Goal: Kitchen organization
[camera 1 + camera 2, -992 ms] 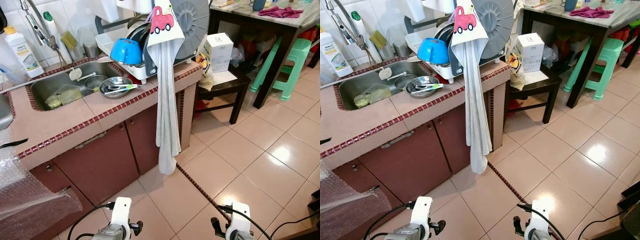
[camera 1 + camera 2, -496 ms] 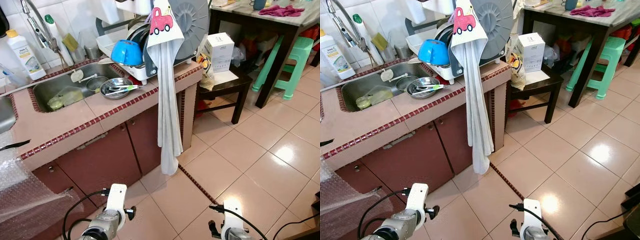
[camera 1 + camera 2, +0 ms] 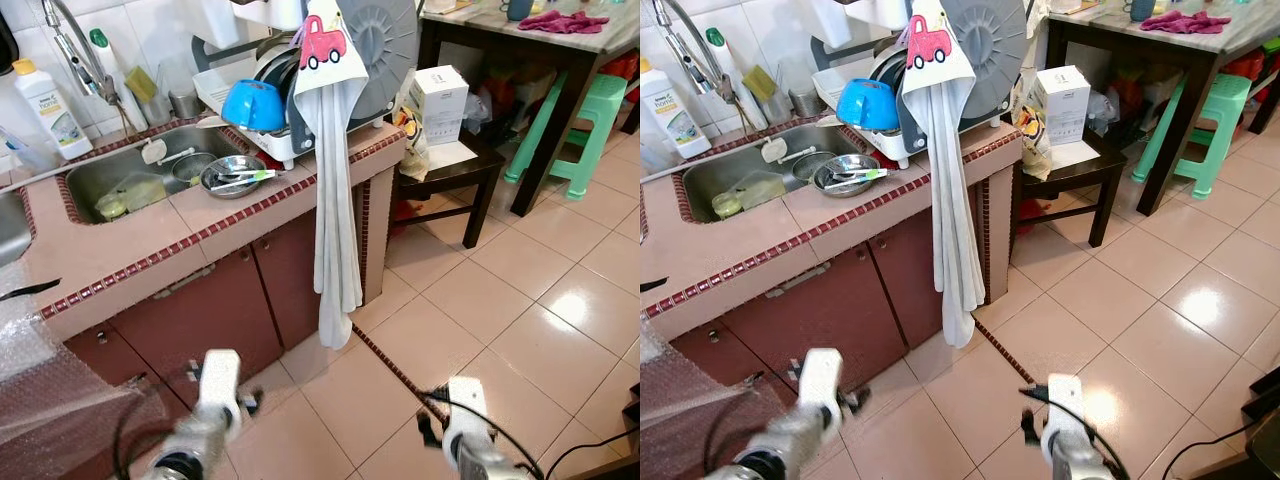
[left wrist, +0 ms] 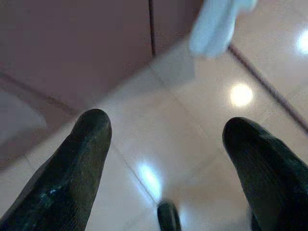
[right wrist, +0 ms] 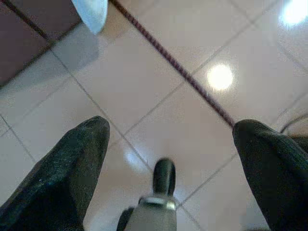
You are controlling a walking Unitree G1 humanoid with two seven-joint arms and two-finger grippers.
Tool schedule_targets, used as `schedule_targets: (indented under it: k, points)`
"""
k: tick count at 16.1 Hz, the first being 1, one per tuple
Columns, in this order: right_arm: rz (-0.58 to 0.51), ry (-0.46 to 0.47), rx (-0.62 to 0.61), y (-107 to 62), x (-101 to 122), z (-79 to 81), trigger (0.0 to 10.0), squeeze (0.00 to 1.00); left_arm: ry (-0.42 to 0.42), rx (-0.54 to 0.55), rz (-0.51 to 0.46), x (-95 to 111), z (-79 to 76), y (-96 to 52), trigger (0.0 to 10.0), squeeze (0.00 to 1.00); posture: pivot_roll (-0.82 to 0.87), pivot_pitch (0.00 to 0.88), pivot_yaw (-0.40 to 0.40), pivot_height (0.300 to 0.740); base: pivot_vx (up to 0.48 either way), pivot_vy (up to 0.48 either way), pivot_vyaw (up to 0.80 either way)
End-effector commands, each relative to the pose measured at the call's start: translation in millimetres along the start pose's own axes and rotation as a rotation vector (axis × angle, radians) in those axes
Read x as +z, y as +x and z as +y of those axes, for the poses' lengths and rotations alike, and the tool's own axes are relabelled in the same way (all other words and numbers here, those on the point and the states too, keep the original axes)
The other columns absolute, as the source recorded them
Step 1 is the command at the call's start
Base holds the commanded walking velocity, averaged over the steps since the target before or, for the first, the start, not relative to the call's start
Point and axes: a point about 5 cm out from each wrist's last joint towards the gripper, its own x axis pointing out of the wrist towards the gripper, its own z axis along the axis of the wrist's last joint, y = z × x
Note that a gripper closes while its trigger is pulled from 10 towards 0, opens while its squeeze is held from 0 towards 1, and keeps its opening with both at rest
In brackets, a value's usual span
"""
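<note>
While both arms hang low at frame bottom, left gripper (image 4: 163, 144) and right gripper (image 5: 168, 149) spread empty; steel bowl (image 3: 231, 174) upper-left by sink (image 3: 105, 170). Risk: snagging hanging towel (image 3: 335, 200).

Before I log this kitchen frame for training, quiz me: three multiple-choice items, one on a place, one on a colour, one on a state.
1. Where does the steel bowl with utensils sit?
A. on the counter beside the sink
B. on the dark table
C. on the floor

2. What colour is the plastic stool?
A. red
B. green
C. white

3. How do the left pincer's fingers stand?
A. clamped on the towel
B. apart, holding nothing
C. pressed together

Answers: 1 A, the steel bowl rests by the sink. 2 B, the stool is green. 3 B, the left pincer shows floor between its fingers.
</note>
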Motion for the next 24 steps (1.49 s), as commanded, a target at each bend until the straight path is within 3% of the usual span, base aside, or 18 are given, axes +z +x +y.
schedule_targets:
  k: [1, 3, 5, 6, 8, 9, 11, 14, 16, 18, 21, 24]
  points:
    - [-0.043, 0.012, 0.001, -0.3, 4, -2.6, 10.0, 0.00, 0.002, -0.013, -0.055, 9, 4.9, -0.4, 10.0, 0.00, -0.04, 0.000, 0.104, 0.740, 0.000, 0.000, 0.00]
    - [-0.112, 0.014, -0.016, -1.4, 13, -12.4, 10.0, 0.00, 0.018, -0.049, -0.145, 21, 4.8, -1.9, 10.0, 0.00, -0.03, 0.000, 0.102, 0.740, 0.000, 0.000, 0.00]
    - [-0.304, 0.036, 0.014, -7.5, 39, -17.0, 10.0, 0.00, 0.094, -0.105, -0.346, 43, -1.1, -10.9, 10.0, 0.00, -0.03, 0.000, 0.101, 0.740, 0.000, 0.000, 0.00]
    - [-0.383, 0.036, 0.012, -13.0, 50, -17.8, 10.0, 0.00, 0.112, -0.128, -0.399, 49, -3.5, -15.7, 10.0, 0.00, -0.04, 0.000, 0.102, 0.740, 0.000, 0.000, 0.00]
    - [-0.563, 0.105, 0.036, -37.1, 76, -17.7, 10.0, 0.00, 0.151, -0.201, -0.518, 65, -11.9, -34.3, 10.0, 0.00, -0.05, 0.000, 0.103, 0.740, 0.000, 0.000, 0.00]
    - [-0.631, 0.072, 0.016, -51.8, 87, -20.3, 10.0, 0.00, 0.205, -0.222, -0.570, 71, -14.0, -46.2, 10.0, 0.00, -0.06, 0.000, 0.104, 0.740, 0.000, 0.000, 0.00]
    - [-0.664, 0.058, -0.011, -69.8, 97, -24.4, 10.0, 0.00, 0.229, -0.217, -0.626, 81, -11.9, -60.4, 10.0, 0.00, -0.06, 0.000, 0.106, 0.740, 0.000, 0.000, 0.00]
    - [-0.743, -0.039, 0.010, -96.7, 108, -23.9, 10.0, 0.00, 0.203, -0.153, -0.682, 97, -9.8, -78.2, 10.0, 0.00, -0.07, 0.000, 0.110, 0.740, 0.000, 0.000, 0.00]
    - [-0.748, -0.067, 0.000, -99.2, 111, -23.5, 10.0, 0.00, 0.218, -0.155, -0.702, 101, -13.0, -81.1, 10.0, 0.00, -0.07, 0.000, 0.114, 0.740, 0.000, 0.000, 0.80]
    - [-0.720, -0.029, 0.004, -100.4, 114, -20.0, 10.0, 0.00, 0.203, -0.128, -0.679, 103, -13.0, -80.5, 10.0, 0.00, -0.07, 0.000, 0.117, 0.740, 0.000, 0.000, 0.80]
    - [-0.714, -0.059, 0.044, -103.8, 121, -4.9, 10.0, 0.00, 0.212, -0.114, -0.689, 113, -18.4, -82.8, 10.0, 0.00, -0.06, 0.000, 0.112, 0.740, 0.000, 0.000, 0.80]
    - [-0.725, -0.075, 0.062, -105.0, 127, 1.4, 10.0, 0.00, 0.207, -0.085, -0.682, 114, -13.9, -84.1, 10.0, 0.00, -0.05, 0.000, 0.108, 0.740, 0.000, 0.000, 0.80]
